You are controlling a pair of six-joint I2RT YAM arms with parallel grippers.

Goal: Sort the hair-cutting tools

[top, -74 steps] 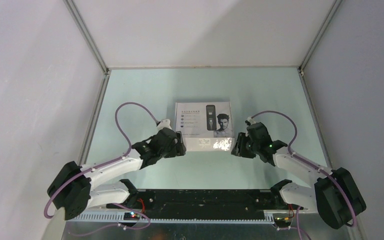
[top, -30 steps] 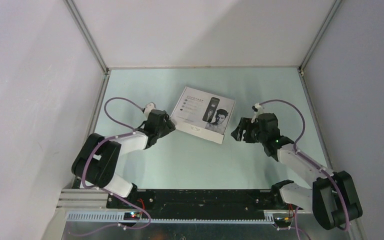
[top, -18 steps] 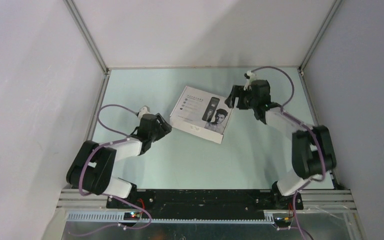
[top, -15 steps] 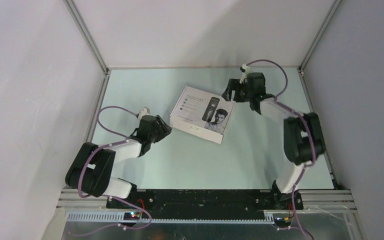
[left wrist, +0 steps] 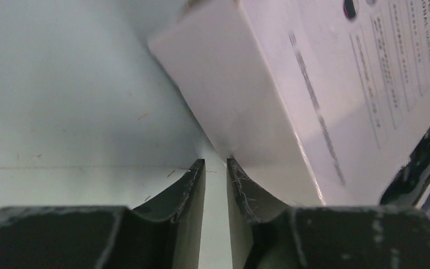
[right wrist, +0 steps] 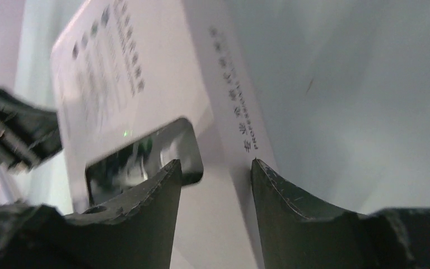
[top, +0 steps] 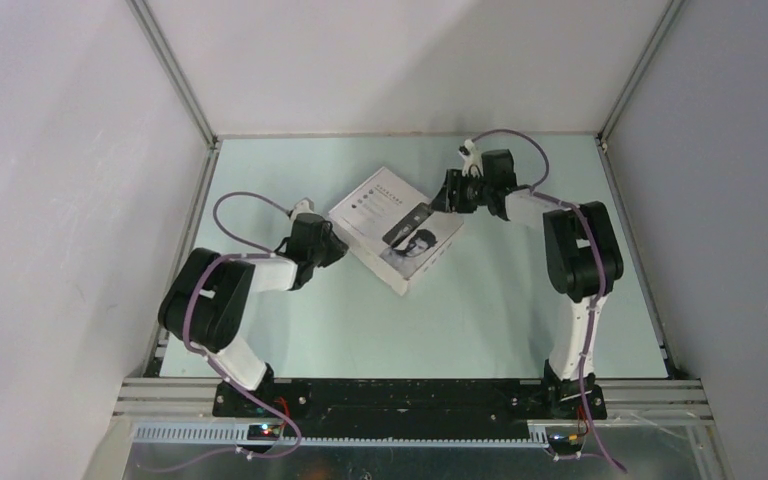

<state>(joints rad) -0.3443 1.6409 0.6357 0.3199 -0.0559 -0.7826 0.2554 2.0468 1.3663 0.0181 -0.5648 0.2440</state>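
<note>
White box closed, contents hidden; right gripper spread, seemingly astride its edge; left gripper nearly together

Glossy cardboard box, scuffed plastic fingers

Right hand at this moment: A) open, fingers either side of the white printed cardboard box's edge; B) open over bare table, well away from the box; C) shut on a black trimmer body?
A: the right wrist view shows the right hand open, with the edge of the white printed cardboard box running between its two fingers.
</note>
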